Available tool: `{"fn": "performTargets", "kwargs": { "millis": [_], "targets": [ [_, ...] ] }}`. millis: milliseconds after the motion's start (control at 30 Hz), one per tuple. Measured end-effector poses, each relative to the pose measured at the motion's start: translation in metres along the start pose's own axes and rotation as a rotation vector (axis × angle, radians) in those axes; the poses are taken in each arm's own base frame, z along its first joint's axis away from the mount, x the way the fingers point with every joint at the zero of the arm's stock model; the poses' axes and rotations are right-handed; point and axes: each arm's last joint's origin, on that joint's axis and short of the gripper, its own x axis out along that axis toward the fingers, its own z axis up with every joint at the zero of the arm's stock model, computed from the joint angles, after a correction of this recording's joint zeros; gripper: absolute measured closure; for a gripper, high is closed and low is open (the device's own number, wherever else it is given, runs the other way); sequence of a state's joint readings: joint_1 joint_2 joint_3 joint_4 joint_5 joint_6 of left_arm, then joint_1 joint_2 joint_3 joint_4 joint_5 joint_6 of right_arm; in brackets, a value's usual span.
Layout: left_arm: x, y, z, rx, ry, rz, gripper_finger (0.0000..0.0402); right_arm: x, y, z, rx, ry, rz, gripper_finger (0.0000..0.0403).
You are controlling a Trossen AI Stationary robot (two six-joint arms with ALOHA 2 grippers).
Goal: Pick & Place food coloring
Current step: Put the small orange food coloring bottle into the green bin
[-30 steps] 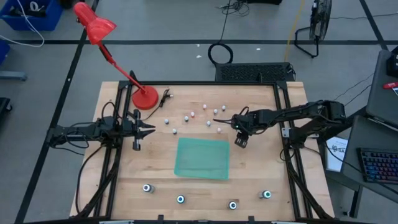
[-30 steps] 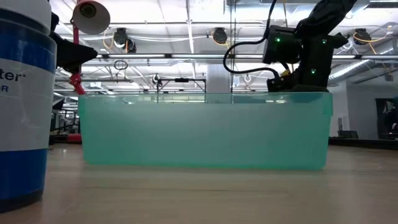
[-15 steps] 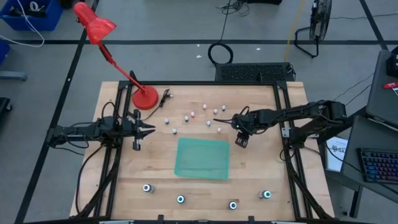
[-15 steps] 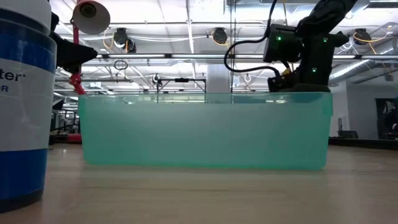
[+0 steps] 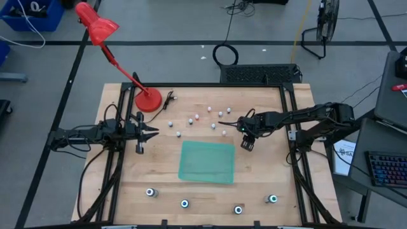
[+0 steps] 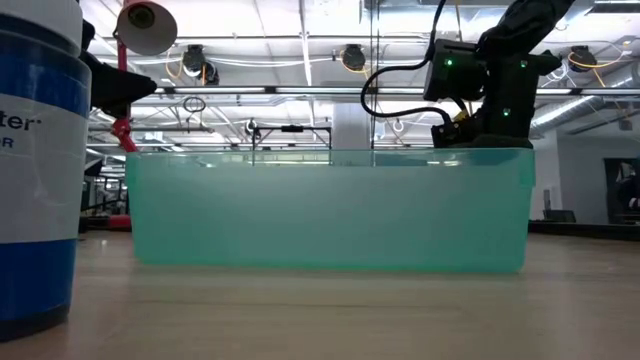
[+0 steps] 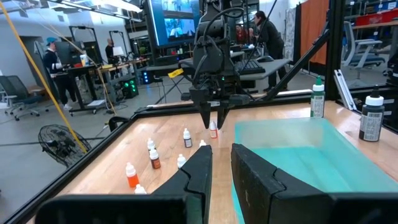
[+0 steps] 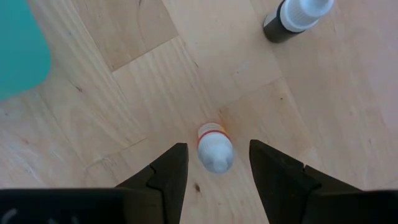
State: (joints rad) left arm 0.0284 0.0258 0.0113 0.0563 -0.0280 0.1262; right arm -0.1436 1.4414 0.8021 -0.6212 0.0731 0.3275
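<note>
My right fingers (image 8: 213, 163) hang spread, straddling a small white-capped food coloring bottle (image 8: 214, 148) upright on the bench (image 8: 155, 74), gripping nothing. My left fingers (image 7: 221, 171) wait slightly parted, empty, beside the teal tray (image 7: 298, 155).

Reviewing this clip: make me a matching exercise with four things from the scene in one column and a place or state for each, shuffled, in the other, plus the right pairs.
Things:
1. right pincer
2. left pincer
3. green bin
4. red lamp

Places or states:
A. base at the table's far left corner
B. open, over a small white bottle
C. mid-table, nothing inside
D. slightly open, at the table's left edge

Pairs: 1-B, 2-D, 3-C, 4-A
</note>
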Motion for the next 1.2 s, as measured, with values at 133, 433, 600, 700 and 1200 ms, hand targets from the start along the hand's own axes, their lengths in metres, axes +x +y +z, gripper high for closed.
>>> {"fn": "performTargets", "kwargs": {
  "millis": [133, 433, 600, 700, 1200],
  "targets": [
    [0.0, 0.0, 0.0, 0.0, 0.0, 0.0, 0.0334, 0.0, 0.0, 0.0, 0.0, 0.0, -0.001, 0.0243],
    [0.0, 0.0, 0.0, 0.0, 0.0, 0.0, 0.0334, 0.0, 0.0, 0.0004, -0.002, -0.005, -0.002, 0.0251],
    [0.0, 0.0, 0.0, 0.0, 0.001, 0.0, 0.0334, 0.0, -0.0001, 0.0004, -0.009, -0.005, -0.002, 0.028],
    [0.0, 0.0, 0.0, 0.0, 0.0, 0.0, 0.0334, 0.0, -0.0001, 0.0004, -0.01, -0.005, -0.002, 0.03],
    [0.0, 0.0, 0.0, 0.0, 0.0, 0.0, 0.0334, -0.0014, 0.0, 0.002, -0.043, -0.027, -0.008, 0.0352]
  ]
}}
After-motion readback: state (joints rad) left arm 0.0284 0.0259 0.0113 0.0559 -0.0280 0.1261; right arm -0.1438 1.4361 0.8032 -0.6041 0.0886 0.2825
